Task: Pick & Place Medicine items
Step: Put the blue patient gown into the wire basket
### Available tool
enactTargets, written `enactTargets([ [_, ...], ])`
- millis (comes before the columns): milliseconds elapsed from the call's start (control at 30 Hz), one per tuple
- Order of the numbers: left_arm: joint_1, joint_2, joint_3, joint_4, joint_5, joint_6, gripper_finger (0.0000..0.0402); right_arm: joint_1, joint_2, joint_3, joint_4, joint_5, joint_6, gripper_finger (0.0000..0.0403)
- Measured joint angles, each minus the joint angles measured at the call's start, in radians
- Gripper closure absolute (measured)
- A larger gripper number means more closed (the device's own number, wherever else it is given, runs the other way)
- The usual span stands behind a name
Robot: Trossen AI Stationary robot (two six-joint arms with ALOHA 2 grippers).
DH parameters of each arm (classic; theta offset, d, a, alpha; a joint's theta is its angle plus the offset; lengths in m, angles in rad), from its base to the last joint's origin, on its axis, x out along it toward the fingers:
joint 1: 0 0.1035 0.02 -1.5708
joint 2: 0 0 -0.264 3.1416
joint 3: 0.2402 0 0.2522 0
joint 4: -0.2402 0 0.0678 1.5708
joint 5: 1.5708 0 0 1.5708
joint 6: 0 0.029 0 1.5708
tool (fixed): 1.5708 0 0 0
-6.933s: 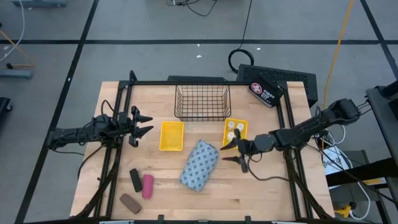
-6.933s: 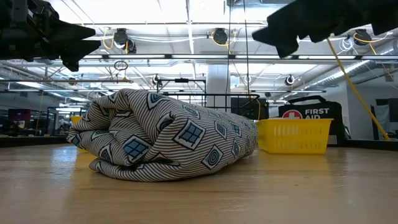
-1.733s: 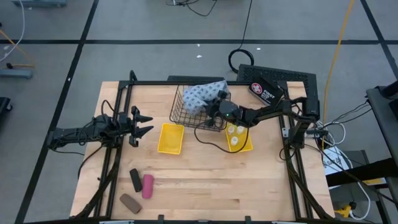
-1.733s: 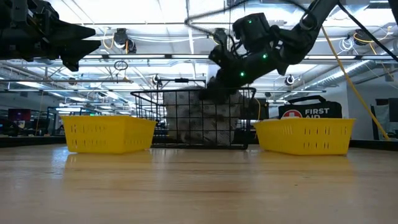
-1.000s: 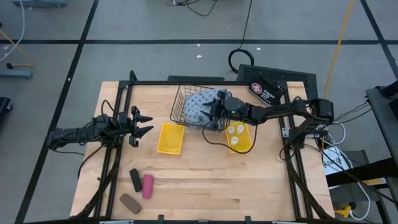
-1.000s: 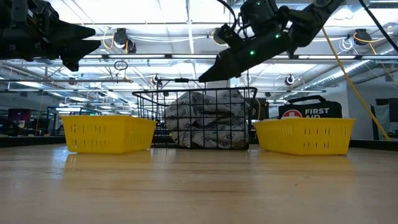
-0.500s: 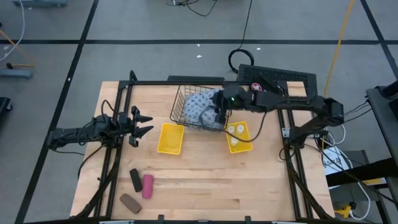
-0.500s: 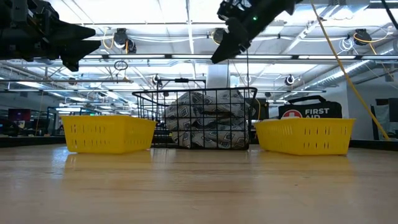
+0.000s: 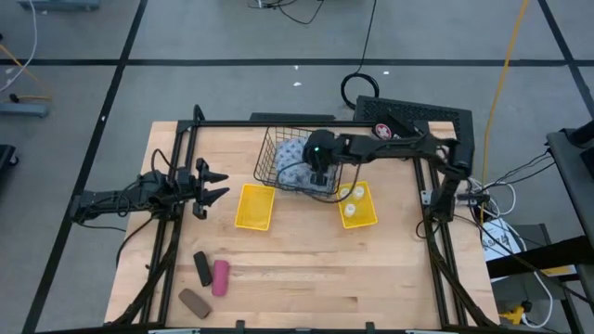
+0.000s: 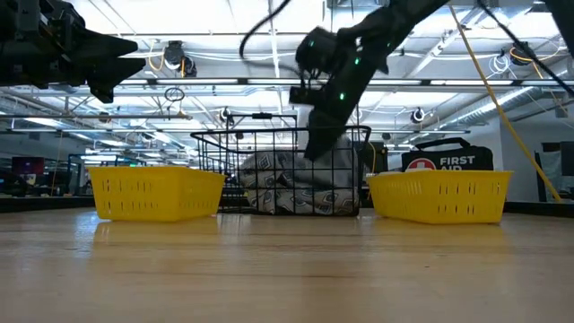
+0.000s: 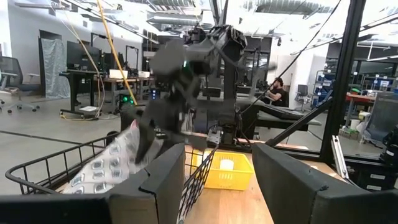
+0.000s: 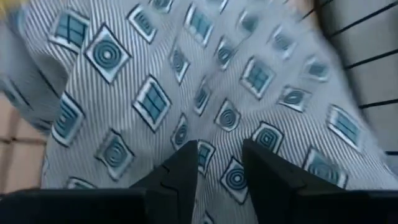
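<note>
- Right claw (image 9: pixel 316 172) reaching down into the dark wire basket (image 9: pixel 278 160), fingers (image 12: pixel 186 163) standing slightly apart, tips right against the patterned pouch (image 12: pixel 186 81); impossible to tell whether gripping any fabric.
- Pouch lying inside the basket at the desk's (image 9: pixel 390 269) far middle.
- Left claw (image 9: pixel 212 185) hovering near the left edge, fingers parted, carrying nothing.
- Three white bottles (image 9: pixel 353 199) sitting in the right yellow tray (image 9: pixel 369 219).
- Black piece (image 9: pixel 202 268), pink piece (image 9: pixel 220 276) and brown piece (image 9: pixel 194 301) lying at the near left.
</note>
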Motion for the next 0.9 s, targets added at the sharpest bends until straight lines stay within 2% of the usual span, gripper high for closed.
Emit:
enactTargets([
  [167,0.000,0.000,0.000,0.000,0.000,0.000,0.0204,-0.004,0.075,0.000,0.002,0.002,-0.032,0.0289],
  [367,0.000,0.000,0.000,0.000,0.000,0.000,0.0204,-0.006,0.082,0.000,0.024,0.010,-0.089,0.0289],
  [600,0.000,0.000,0.000,0.000,0.000,0.000,0.0204,0.008,-0.032,0.000,0.051,0.087,-0.114,0.0289],
  [767,0.000,0.000,0.000,0.000,0.000,0.000,0.0204,0.051,-0.138,0.000,0.047,0.080,-0.014,0.0289],
  [833,0.000,0.000,0.000,0.000,0.000,0.000,0.0204,0.076,-0.175,0.000,0.039,0.035,0.048,0.0289],
  [900,0.000,0.000,0.000,0.000,0.000,0.000,0.0203,0.102,-0.209,-0.007,0.014,-0.077,0.077,0.0289],
])
